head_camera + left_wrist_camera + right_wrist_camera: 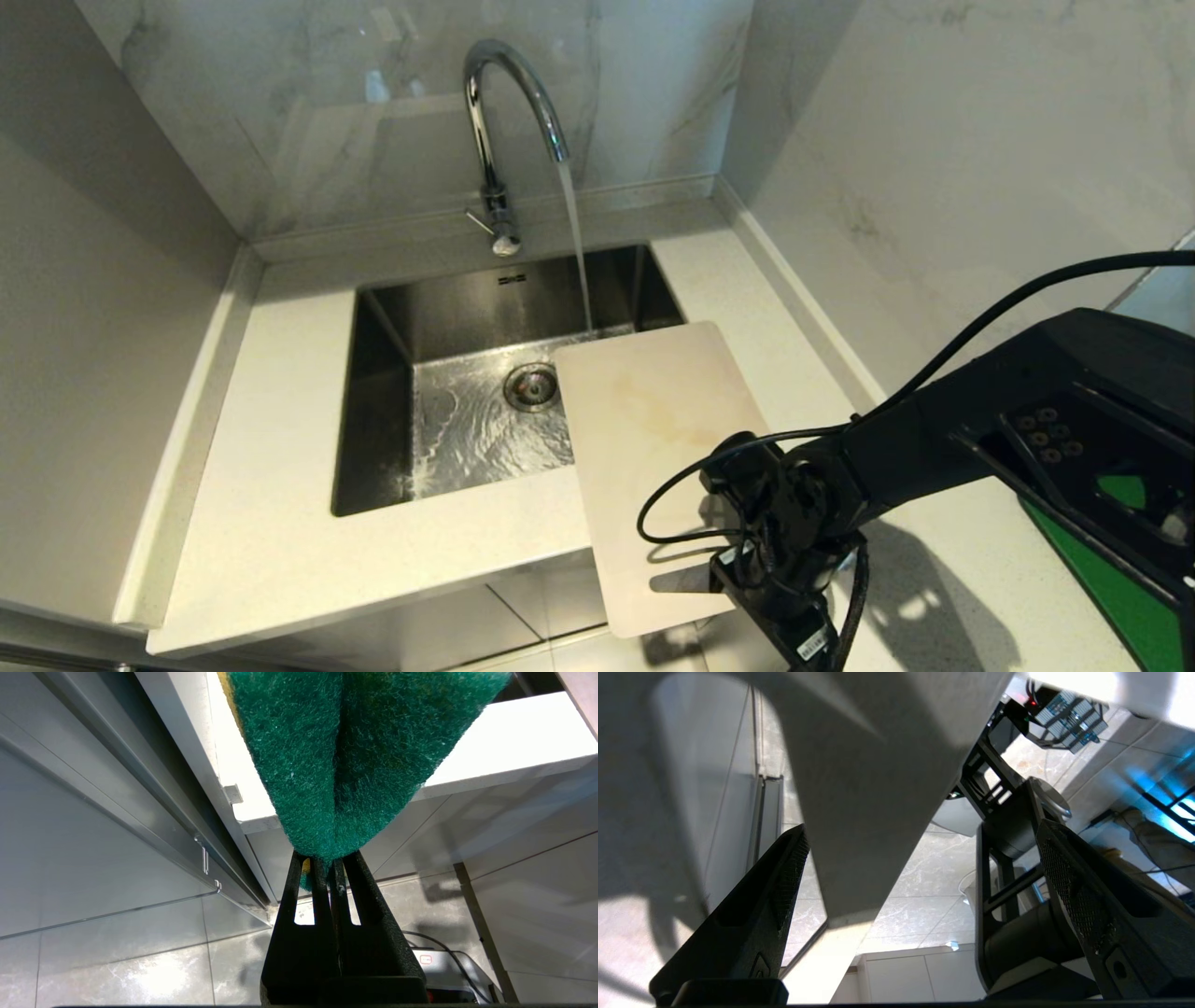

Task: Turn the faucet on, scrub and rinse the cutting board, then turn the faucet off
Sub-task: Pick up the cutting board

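- Your right gripper (920,877) gapes fully, the cutting board's (653,439) near end between its fingers, ungripped.
- Your left gripper (327,863) pinches a green scouring pad (359,751).
- Your board overhangs sink (373,392) and counter edge; faucet (495,121) runs.

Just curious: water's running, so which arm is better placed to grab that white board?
The right. Its open gripper is at the board's near, overhanging end; the left gripper, higher than the counter, holds a sponge.
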Available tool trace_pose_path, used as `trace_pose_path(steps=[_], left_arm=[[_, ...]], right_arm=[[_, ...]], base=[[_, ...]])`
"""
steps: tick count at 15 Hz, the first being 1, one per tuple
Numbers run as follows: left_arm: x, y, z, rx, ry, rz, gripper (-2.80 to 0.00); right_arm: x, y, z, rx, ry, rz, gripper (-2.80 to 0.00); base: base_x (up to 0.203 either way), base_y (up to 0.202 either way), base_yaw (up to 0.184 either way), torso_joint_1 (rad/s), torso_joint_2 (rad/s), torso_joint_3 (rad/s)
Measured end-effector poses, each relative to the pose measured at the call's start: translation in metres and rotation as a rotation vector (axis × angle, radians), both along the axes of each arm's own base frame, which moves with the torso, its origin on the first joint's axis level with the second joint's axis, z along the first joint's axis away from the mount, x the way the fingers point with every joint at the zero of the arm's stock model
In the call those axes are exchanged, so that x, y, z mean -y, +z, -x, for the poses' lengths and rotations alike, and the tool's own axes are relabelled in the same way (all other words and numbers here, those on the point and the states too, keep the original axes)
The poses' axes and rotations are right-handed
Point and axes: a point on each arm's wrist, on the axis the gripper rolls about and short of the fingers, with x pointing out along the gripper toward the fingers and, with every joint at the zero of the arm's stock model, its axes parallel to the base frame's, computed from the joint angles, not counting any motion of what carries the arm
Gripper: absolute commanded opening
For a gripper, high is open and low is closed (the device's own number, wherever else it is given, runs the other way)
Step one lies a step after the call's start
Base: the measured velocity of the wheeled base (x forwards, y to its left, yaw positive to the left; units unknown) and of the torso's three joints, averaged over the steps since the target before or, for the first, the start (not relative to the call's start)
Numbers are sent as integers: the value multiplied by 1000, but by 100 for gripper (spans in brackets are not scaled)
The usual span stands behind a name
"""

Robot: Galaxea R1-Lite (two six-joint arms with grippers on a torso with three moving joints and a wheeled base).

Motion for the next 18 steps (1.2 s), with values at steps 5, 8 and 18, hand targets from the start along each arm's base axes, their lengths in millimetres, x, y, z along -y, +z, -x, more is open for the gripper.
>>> trace_pose_path(steps=[5,8,18], left_arm=[[0,0,0,0,0,0,-280],[0,0,0,0,0,0,-280],[0,0,0,0,0,0,-280]], right_arm=[[-1,-5,-4,-21,12,14,-280],[-2,-5,-6,-32,8,18,-280],[-1,4,-3,-20,6,1,-280]], base=[[0,0,0,0,0,0],[0,0,0,0,0,0],[0,0,0,0,0,0]])
